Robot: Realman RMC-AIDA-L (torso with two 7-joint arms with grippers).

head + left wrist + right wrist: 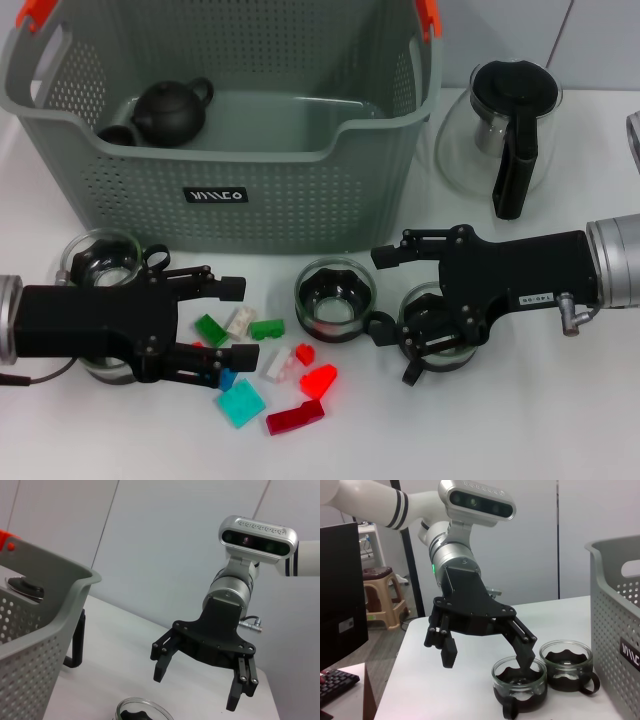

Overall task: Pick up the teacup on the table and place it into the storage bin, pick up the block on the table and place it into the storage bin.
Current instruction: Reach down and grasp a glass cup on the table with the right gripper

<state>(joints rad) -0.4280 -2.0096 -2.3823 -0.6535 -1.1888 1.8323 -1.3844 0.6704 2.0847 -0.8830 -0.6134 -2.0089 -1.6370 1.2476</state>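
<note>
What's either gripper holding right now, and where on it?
Nothing. The left gripper hangs open over the blocks; the right gripper is open above a glass teacup, not closed on it.

Bin mouth: storage bin [300, 190] open above; a dark teapot [172, 110] fills its left corner.
Right of bin: glass teapot [510, 130] blocks it.
Table front: teacup [335, 298], scattered blocks [300, 417] crowd the middle.

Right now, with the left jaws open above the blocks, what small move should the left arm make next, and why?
Probably lower the left gripper straight down, then close. Its jaws stand open with the green block between them in the head view, and the right wrist view suggests they hang above the table. The right gripper hovers open by a teacup.
</note>
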